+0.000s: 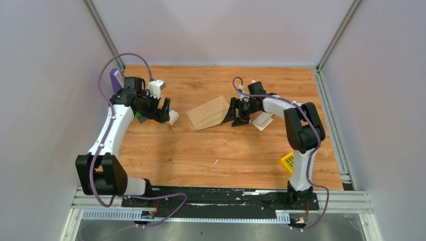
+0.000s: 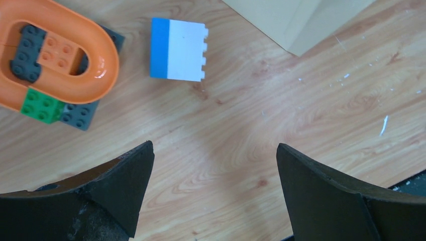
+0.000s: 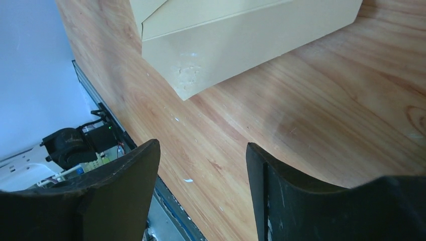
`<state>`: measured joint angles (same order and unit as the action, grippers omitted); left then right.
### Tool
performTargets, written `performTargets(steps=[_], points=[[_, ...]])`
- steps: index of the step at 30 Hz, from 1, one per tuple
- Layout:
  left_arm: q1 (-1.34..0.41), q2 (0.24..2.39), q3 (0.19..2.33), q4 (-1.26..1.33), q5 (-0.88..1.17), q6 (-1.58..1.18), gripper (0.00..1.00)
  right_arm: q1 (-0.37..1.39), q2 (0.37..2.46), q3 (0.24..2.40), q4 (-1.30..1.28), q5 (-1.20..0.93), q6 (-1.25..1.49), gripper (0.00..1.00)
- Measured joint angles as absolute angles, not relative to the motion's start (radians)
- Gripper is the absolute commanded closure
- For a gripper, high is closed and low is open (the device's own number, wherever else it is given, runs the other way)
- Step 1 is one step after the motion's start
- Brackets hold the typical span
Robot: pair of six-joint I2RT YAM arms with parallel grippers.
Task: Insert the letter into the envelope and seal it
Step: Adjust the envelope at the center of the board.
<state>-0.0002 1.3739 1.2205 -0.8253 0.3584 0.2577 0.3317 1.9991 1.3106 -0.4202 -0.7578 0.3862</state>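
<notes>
The tan envelope (image 1: 208, 111) lies flat mid-table with its flap side folded over. Its corner shows at the upper right of the left wrist view (image 2: 296, 20), and its body fills the top of the right wrist view (image 3: 241, 35). A pale sheet, the letter (image 1: 263, 121), lies partly hidden under the right arm's wrist. My right gripper (image 1: 235, 113) stands open at the envelope's right edge, nothing between its fingers (image 3: 203, 148). To the envelope's left, my left gripper (image 1: 163, 111) is wide open over bare wood (image 2: 215, 150).
Toy bricks lie near the left gripper: a white-and-blue brick (image 2: 178, 49) and an orange curved piece (image 2: 60, 55) on grey and green bricks. A yellow piece (image 1: 287, 163) sits by the right arm's base. A purple object (image 1: 116, 80) stands at the back left corner.
</notes>
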Motion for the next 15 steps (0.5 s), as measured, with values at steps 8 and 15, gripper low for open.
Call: performTargets(steps=[8, 15], points=[[-0.003, 1.35, 1.175, -0.811, 0.38, 0.261, 0.0, 0.345, 2.088, 1.415, -0.416, -0.731, 0.455, 0.39], [-0.003, 1.336, 1.166, -0.777, 0.374, 0.268, 0.0, 0.345, 2.157, 1.468, -0.412, -0.715, 0.516, 0.44]])
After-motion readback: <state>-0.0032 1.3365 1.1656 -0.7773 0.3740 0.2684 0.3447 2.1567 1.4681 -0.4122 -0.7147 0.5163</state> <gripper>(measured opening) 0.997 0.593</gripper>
